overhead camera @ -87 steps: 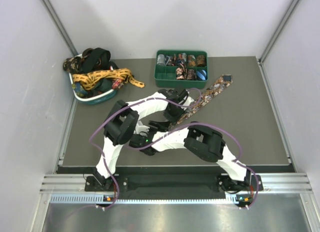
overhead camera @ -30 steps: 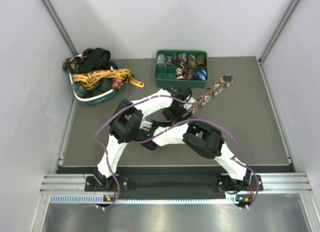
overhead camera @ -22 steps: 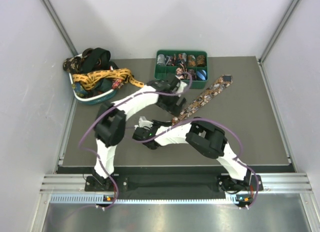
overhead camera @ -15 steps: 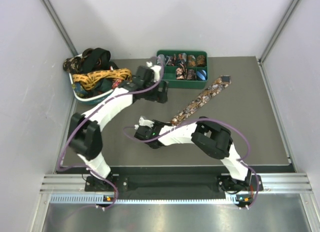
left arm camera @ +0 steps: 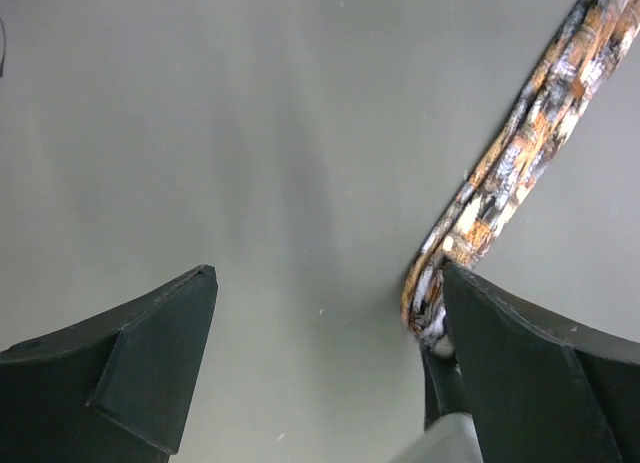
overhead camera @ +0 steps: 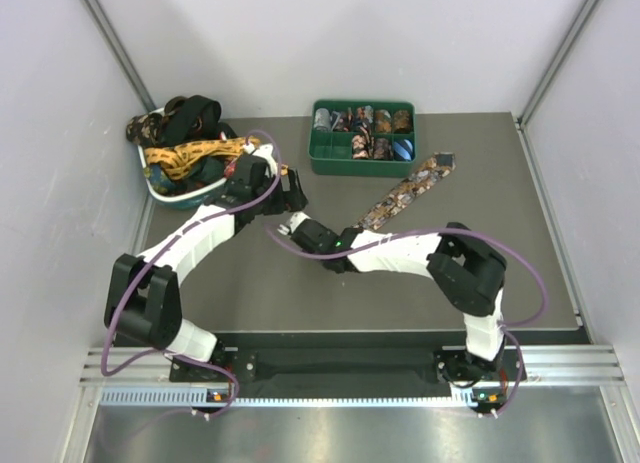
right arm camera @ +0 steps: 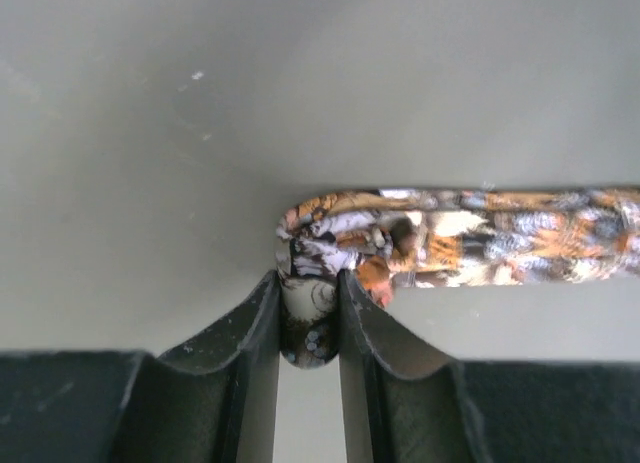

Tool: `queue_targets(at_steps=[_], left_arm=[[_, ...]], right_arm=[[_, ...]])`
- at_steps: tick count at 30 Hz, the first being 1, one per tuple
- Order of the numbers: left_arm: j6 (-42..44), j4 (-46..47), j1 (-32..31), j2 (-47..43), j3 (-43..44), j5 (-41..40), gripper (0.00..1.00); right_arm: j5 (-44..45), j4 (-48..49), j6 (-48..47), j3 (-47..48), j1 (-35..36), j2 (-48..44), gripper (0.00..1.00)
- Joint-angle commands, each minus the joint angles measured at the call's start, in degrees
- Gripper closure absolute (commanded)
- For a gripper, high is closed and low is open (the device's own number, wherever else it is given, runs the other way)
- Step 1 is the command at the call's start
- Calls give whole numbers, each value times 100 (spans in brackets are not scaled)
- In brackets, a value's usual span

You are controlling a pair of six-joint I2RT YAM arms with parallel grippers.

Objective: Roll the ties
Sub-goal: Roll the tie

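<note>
Left gripper (left arm camera: 325, 283) farther left, tie (overhead camera: 405, 191) part-hidden.

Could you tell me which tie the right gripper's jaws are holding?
The brown-floral tie lying alone, rolled end in the right gripper; the others are heaped in the basket or rolled in the green tray.

Left arm (overhead camera: 190, 238) reaches forward with fingers (left arm camera: 150, 353) spread wide; right arm (overhead camera: 400, 253) stretches leftward, fingers (right arm camera: 245, 358) pinched close.
</note>
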Motion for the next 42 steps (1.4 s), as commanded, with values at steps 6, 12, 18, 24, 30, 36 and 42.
queue_targets(at_steps=[6,12,18,24,30,36,42], left_arm=[[-224,784,247,-496,-627,143,1],[-242,872,273,-549,-839,187,1],[-233,951,282,-611,-988,195,2],[-154,1118,282,-664,-1217,414,1],[145,1400,265,-611,-1419,1134,2],[407,2101,19,-409,-1604,1549,1],[803,2366,-544,-199,-1604,1101,1]], right_arm=[[-2415,697,750,-535,-804,-852,87],[-3059,741,917,-641,-1166,-975,87],[-3761,838,1049,-729,-1481,-1054,87],[-4868,1101,1190,-852,-2000,-1046,88],[-6107,1479,1409,-966,-2484,-817,89],[-7162,1909,1725,-1080,-2975,-527,89],[-7838,2278,1928,-1159,-3354,-255,88]])
